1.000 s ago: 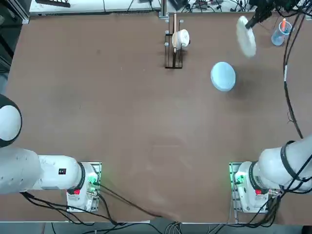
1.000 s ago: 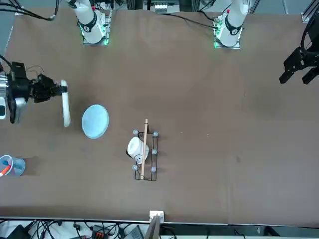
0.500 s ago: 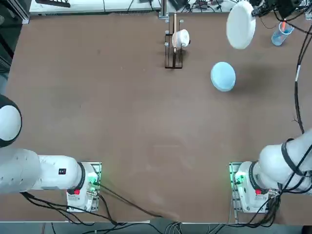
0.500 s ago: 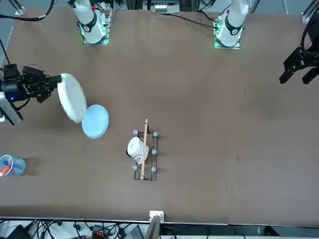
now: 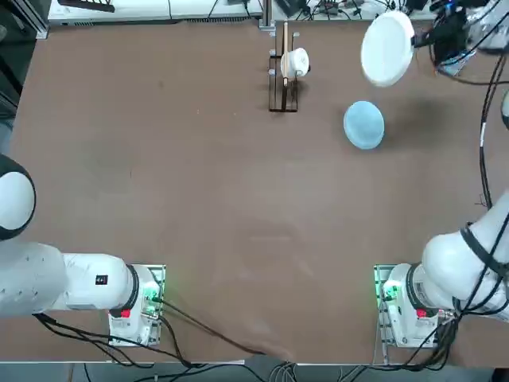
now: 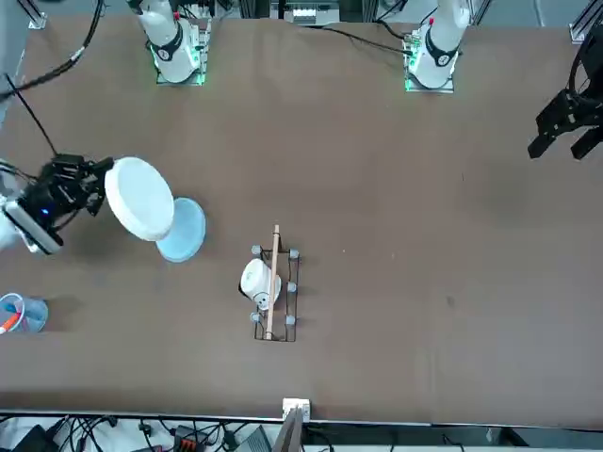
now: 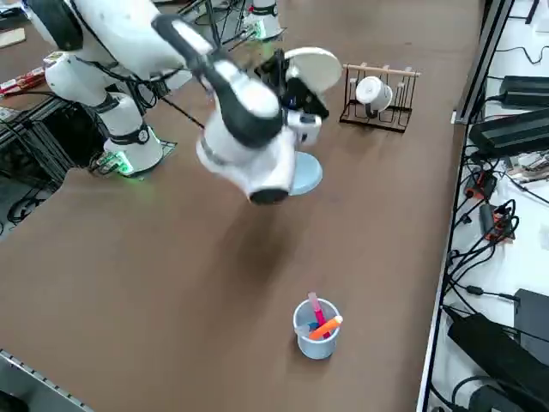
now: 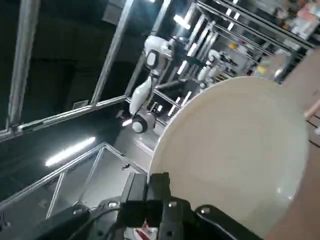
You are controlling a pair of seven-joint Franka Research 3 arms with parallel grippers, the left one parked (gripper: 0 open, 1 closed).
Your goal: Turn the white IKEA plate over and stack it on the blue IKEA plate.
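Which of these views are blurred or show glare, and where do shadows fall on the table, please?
Right side view: the working arm is smeared by motion, while the blue cup stays sharp. Right wrist view: bright streaks of ceiling light above the white plate, held edge-on in the shut right pincer. Top view: a soft shadow darkens the table right of the blue plate.

even overhead light, moving arm blurred

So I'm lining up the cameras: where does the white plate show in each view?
Top: white plate, upper right, held by the right gripper.
Front: left, overlapping the blue plate.
Right side: upper middle.
Right wrist: fills the lower right.
Shared landmark: the blue plate.
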